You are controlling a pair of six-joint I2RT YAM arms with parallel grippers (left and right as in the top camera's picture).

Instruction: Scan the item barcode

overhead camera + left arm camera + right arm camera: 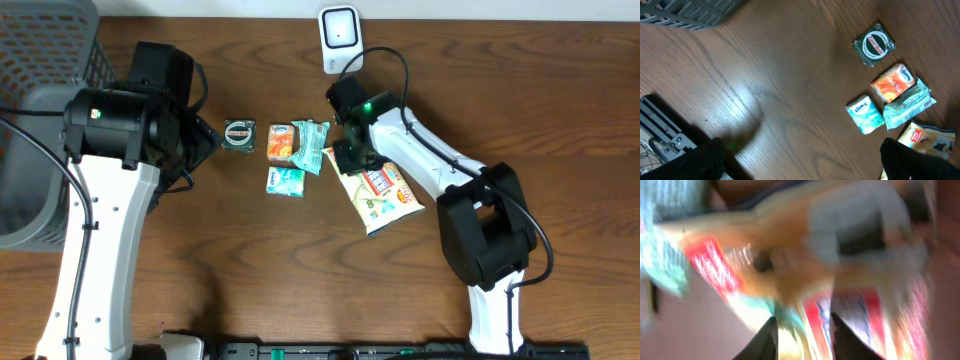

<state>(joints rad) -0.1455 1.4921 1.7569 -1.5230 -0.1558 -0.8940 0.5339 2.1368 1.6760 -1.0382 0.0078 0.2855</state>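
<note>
A yellow snack bag (388, 196) with red labels lies flat on the wooden table, right of centre. My right gripper (352, 153) hovers at the bag's upper left corner. In the blurred right wrist view its two dark fingertips stand a little apart, open (802, 340), with the bag (790, 265) filling the picture just beyond them. A white barcode scanner (339, 28) stands at the table's far edge. My left gripper (805, 167) is wide open over bare wood, holding nothing, left of the items.
A dark square packet (239, 134), an orange packet (283, 144), a teal pack (313, 144) and a small tissue pack (285, 181) lie clustered beside the bag. A grey mesh basket (40, 60) stands at the left edge.
</note>
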